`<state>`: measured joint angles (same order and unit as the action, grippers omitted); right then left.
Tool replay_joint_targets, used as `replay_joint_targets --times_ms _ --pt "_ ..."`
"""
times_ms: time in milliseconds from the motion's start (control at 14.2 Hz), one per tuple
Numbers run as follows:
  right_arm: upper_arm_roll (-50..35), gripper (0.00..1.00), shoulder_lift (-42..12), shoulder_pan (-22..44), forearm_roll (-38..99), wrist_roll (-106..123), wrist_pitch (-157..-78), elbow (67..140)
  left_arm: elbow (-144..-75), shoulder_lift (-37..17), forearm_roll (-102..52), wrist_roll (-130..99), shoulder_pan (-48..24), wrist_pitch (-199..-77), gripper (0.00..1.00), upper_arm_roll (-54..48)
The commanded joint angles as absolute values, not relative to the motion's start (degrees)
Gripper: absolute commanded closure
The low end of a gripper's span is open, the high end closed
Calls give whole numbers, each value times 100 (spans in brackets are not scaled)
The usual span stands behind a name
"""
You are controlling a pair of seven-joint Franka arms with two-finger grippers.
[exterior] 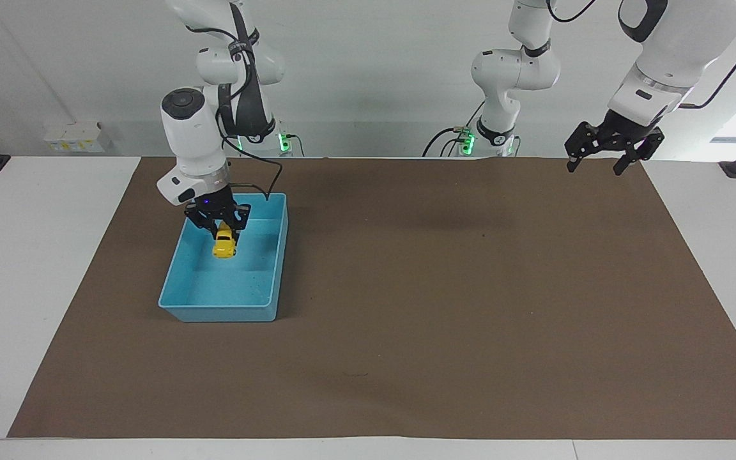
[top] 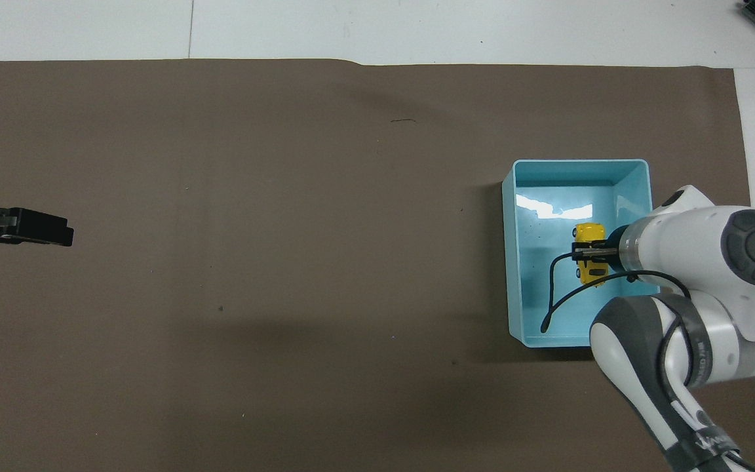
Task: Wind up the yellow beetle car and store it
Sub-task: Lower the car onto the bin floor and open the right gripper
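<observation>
The yellow beetle car (exterior: 224,245) (top: 591,263) hangs over the blue bin (exterior: 214,314) (top: 510,262), near the bin's middle, with its nose tipped down. My right gripper (exterior: 222,232) (top: 590,249) is shut on the car from above and is still above the bin's rim. I cannot tell whether the car touches the bin's floor. My left gripper (exterior: 595,169) (top: 50,233) waits open and holds nothing, up over the mat's edge at the left arm's end of the table.
A brown mat (exterior: 444,306) covers most of the white table (exterior: 29,268). The bin stands on it toward the right arm's end. A small white box (exterior: 74,137) sits on the table edge by the right arm's base.
</observation>
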<state>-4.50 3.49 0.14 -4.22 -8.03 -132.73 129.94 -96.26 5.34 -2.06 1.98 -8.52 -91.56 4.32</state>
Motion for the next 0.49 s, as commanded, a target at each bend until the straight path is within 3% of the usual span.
replay_joint_targets --times_ms 0,421 --pt "-492 100 370 -79 -237 -510 -14084 13577 -9563 554 -176 255 -782 -9062 0 404" --pt "-501 100 -87 -158 -246 -133 -15440 14246 -9563 554 -176 255 -782 -9062 0 404"
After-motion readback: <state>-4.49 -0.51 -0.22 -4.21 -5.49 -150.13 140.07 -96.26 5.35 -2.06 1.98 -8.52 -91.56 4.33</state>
